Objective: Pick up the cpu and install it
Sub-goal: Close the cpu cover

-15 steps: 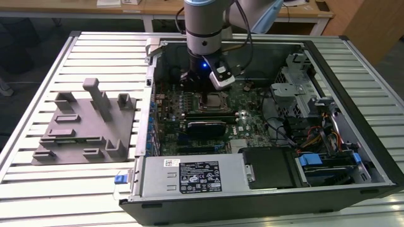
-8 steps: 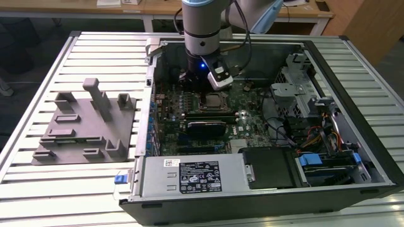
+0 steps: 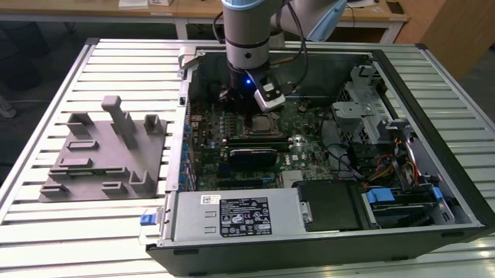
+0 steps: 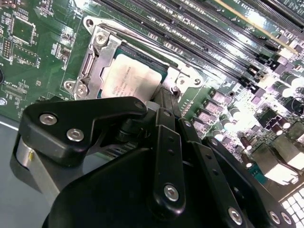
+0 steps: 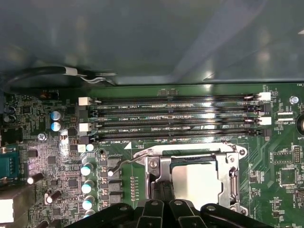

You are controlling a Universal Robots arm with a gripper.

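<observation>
**Cpu down in the socket, end effector right over it**

The cpu (image 5: 195, 178) lies flat inside the metal socket frame (image 5: 190, 154) on the green motherboard (image 5: 273, 159), silvery top facing up. The end effector (image 5: 161, 190) hangs just above the socket, tips pinched together at the cpu's edge with nothing between them. The arm reaches down into the open computer case (image 3: 402, 75), with the socket directly beneath it.

In the exterior view we see even room light. Glare whitens the board (image 4: 237, 111) in the second wrist view.
</observation>
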